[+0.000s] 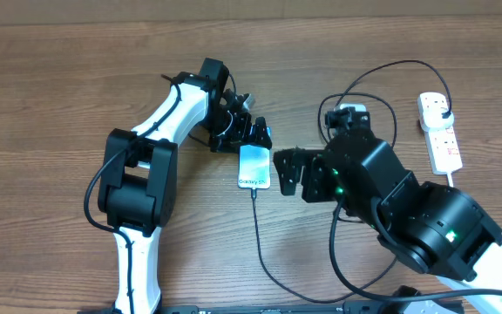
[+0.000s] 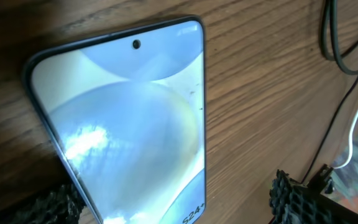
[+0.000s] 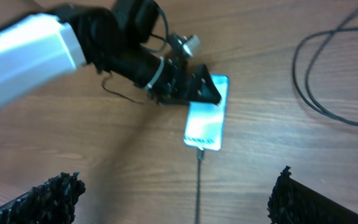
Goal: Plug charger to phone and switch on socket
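Wooden desk [image 1: 59, 87]. Charger [image 1: 258, 235] looks seated in phone's [image 1: 254, 166] near end. Left gripper [image 1: 253, 141] and right gripper [image 1: 284, 173] spread, empty. Next, likely: press far-right socket [image 1: 443, 139] switch.

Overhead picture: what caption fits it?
Charger plugged into phone; left fingers sit at its other end, right fingers hover beside.

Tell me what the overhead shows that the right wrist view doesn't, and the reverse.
Only the overhead: the socket, off to one side with the charger plugged into it, and the right gripper seen from outside, beside the phone. Only the right wrist: that gripper's own fingertips, spread wide apart. Both: the phone, the charger's tip at its lower end, and the left gripper at its upper end.
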Controlling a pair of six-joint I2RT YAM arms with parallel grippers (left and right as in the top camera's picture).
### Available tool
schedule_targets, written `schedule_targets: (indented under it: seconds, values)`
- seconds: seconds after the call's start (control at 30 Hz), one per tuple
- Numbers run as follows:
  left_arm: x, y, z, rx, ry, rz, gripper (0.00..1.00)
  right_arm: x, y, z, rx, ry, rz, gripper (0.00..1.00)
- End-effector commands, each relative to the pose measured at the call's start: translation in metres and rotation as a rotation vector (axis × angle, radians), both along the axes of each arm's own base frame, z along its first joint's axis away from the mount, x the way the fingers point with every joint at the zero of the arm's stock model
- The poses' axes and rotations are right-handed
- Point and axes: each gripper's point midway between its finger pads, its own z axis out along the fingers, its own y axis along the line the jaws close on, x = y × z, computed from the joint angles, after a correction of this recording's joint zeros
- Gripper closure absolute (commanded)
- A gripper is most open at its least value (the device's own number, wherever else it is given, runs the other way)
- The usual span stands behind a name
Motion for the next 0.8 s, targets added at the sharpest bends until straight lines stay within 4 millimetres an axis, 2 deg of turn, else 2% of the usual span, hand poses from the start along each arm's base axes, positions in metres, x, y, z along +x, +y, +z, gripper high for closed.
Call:
schedule_targets:
  seconds: [0.0, 0.1, 0.17, 0.27, 0.33, 0.37, 0.47, 0.57, 0.6, 0.67, 0.7, 0.77]
  values:
    - [-0.008, 0.032, -0.048, 0.189, 0.031, -0.011, 0.0, 0.006, -0.002, 0.011, 0.024, -0.038, -0.036, 0.0]
    - [-0.006, 0.04, -0.052, 0.242, 0.016, -0.012, 0.0, 0.016, -0.008, 0.01, -0.012, -0.063, -0.08, 0.0]
    - [-0.006, 0.054, -0.055, 0.319, 0.014, -0.009, 0.0, 0.026, -0.015, 0.01, -0.049, -0.097, -0.135, 0.0]
    - [-0.004, 0.071, -0.045, 0.375, 0.043, 0.057, 0.0, 0.03, -0.022, 0.009, 0.026, -0.05, -0.238, 0.23]
    - [0.004, 0.084, -0.024, 0.38, 0.016, 0.096, 0.01, 0.03, -0.04, 0.007, 0.055, -0.009, -0.324, 0.43]
    - [0.01, 0.09, -0.01, 0.379, -0.014, 0.12, 0.0, 0.031, -0.052, 0.006, 0.044, -0.001, -0.359, 0.49]
    - [0.031, 0.107, 0.053, 0.341, -0.167, 0.199, 0.0, 0.039, -0.098, -0.002, 0.004, 0.036, -0.502, 0.68]
    - [0.044, 0.127, 0.137, 0.29, -0.376, 0.312, 0.0, 0.048, -0.153, -0.017, -0.027, 0.107, -0.676, 0.85]
    - [0.044, 0.133, 0.167, 0.275, -0.453, 0.346, 0.0, 0.051, -0.169, -0.021, -0.034, 0.128, -0.718, 0.92]
    - [0.038, 0.144, 0.212, 0.28, -0.568, 0.403, 0.0, 0.059, -0.197, -0.03, -0.04, 0.167, -0.776, 0.96]
    - [0.031, 0.152, 0.238, 0.298, -0.635, 0.441, 0.0, 0.064, -0.215, -0.037, -0.035, 0.196, -0.812, 0.96]
    - [0.015, 0.162, 0.276, 0.333, -0.738, 0.486, 0.0, 0.073, -0.244, -0.051, -0.018, 0.245, -0.866, 0.96]
